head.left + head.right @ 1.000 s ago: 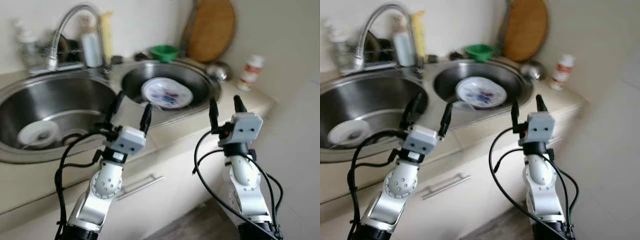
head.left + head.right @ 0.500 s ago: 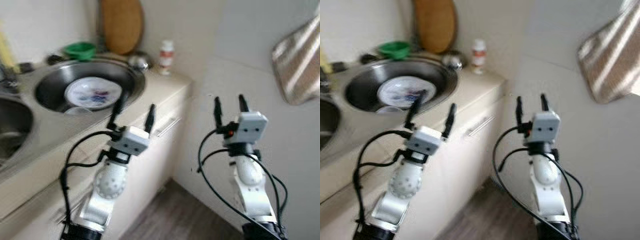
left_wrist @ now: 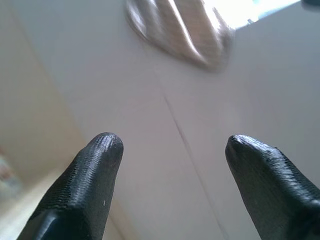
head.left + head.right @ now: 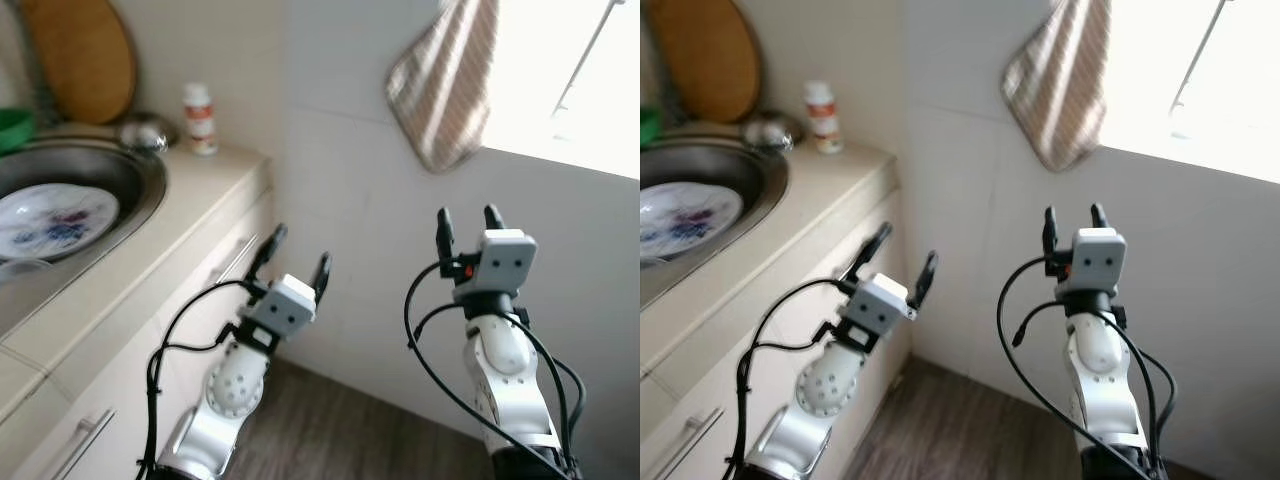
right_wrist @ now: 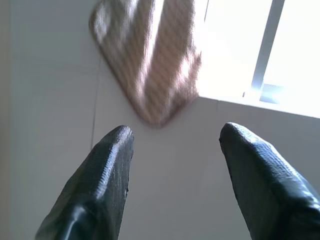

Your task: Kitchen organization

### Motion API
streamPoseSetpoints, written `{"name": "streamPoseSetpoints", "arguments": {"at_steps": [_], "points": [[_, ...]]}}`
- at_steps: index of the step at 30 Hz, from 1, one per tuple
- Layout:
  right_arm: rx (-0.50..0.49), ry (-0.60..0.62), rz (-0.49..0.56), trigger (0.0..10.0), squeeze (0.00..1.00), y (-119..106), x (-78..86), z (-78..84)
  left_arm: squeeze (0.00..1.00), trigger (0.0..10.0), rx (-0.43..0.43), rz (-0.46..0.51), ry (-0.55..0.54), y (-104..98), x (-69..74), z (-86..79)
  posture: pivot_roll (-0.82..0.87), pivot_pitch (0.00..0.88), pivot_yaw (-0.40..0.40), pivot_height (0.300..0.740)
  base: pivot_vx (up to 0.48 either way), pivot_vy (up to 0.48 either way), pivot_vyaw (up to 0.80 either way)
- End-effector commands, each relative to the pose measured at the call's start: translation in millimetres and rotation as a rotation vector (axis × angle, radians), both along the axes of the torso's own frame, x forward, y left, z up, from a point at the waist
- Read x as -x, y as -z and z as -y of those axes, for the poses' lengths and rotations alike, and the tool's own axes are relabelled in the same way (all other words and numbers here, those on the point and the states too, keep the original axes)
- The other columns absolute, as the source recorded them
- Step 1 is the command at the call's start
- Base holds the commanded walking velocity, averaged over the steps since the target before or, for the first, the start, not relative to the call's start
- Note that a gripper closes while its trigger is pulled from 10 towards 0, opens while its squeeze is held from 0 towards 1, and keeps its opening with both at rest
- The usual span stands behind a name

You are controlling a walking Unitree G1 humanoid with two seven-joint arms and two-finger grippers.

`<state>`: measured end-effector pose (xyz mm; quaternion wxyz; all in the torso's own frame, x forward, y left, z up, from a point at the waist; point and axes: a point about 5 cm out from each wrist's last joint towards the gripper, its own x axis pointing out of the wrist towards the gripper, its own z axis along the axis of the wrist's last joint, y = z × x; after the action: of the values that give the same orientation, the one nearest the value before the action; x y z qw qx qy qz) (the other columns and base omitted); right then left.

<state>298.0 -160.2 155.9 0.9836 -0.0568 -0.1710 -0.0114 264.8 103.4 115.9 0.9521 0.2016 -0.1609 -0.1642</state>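
sink (image 4: 150, 190) sits in the desk (image 4: 200, 185), a patterned plate (image 4: 50, 218) lying inside it. beyond the sink a small bottle (image 4: 199, 118) stands by a wooden board (image 4: 80, 55). away from the sink, left gripper (image 4: 296, 256) and right gripper (image 4: 466, 222) hover, fingers spread and empty, facing a wall-hung striped towel (image 4: 440, 85).

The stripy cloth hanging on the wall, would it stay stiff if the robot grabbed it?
Probably not. The stripy cloth droops in soft folds, so it would likely flop and bunch. It looks thin, so probably light. It hangs from above, so a tug might pull it loose.
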Motion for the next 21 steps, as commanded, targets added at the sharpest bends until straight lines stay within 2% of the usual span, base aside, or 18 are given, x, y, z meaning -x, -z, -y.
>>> {"name": "streamPoseSetpoints", "arguments": {"at_steps": [1,4,6,7,9,12,13,14,15,16,21], "points": [[0.029,-0.002,-0.090,10.0,0.00,13,-0.6,1.8,0.00,10.0,0.036,-0.100,-0.021,12,-1.3,-3.2,0.04,0.000,-0.029,0.740,0.000,0.000,-0.79],[0.098,-0.007,-0.198,10.0,0.00,32,2.3,2.7,0.00,10.0,0.049,-0.249,-0.056,35,1.5,-9.2,0.03,0.000,-0.030,0.740,0.000,0.000,-0.78],[0.084,0.007,-0.265,10.0,0.00,45,5.8,7.5,0.00,10.0,0.061,-0.325,-0.070,44,4.8,-12.4,0.03,0.000,-0.032,0.740,0.000,0.000,-0.78],[0.081,0.005,-0.273,10.0,0.00,46,6.3,8.0,0.00,10.0,0.053,-0.336,-0.075,45,5.0,-13.1,0.03,0.000,-0.032,0.740,0.000,0.000,-0.79],[0.150,-0.055,-0.338,10.0,0.00,58,9.9,5.1,0.00,10.0,0.029,-0.373,-0.077,53,7.5,-16.4,0.03,0.000,-0.033,0.740,0.000,0.000,-0.77],[0.232,-0.108,-0.416,10.0,0.00,72,16.2,1.2,0.00,10.0,-0.004,-0.437,-0.088,68,11.0,-20.3,0.03,0.000,-0.031,0.740,0.000,0.000,0.00],[0.232,-0.108,-0.416,10.0,0.00,72,16.2,1.2,0.00,10.0,-0.004,-0.437,-0.088,68,11.0,-20.3,0.03,0.000,-0.031,0.740,0.000,0.000,0.00],[0.253,-0.114,-0.467,10.0,0.00,81,20.9,0.9,0.00,10.0,-0.005,-0.488,-0.097,78,13.8,-23.1,0.03,0.000,-0.028,0.740,0.000,0.000,0.00],[0.315,-0.131,-0.544,10.0,0.00,94,26.1,0.9,0.00,10.0,0.024,-0.513,-0.100,81,13.1,-23.8,0.02,0.000,-0.026,0.740,0.000,0.000,0.00],[0.341,-0.132,-0.574,10.0,0.00,100,29.1,1.8,0.00,10.0,0.036,-0.508,-0.091,79,12.0,-23.0,0.02,0.000,-0.023,0.740,0.000,0.000,0.00],[0.350,-0.123,-0.683,10.0,0.00,117,37.4,5.6,0.00,10.0,0.023,-0.533,-0.079,80,8.4,-22.8,0.01,0.000,-0.008,0.740,0.000,0.000,0.00]]}}
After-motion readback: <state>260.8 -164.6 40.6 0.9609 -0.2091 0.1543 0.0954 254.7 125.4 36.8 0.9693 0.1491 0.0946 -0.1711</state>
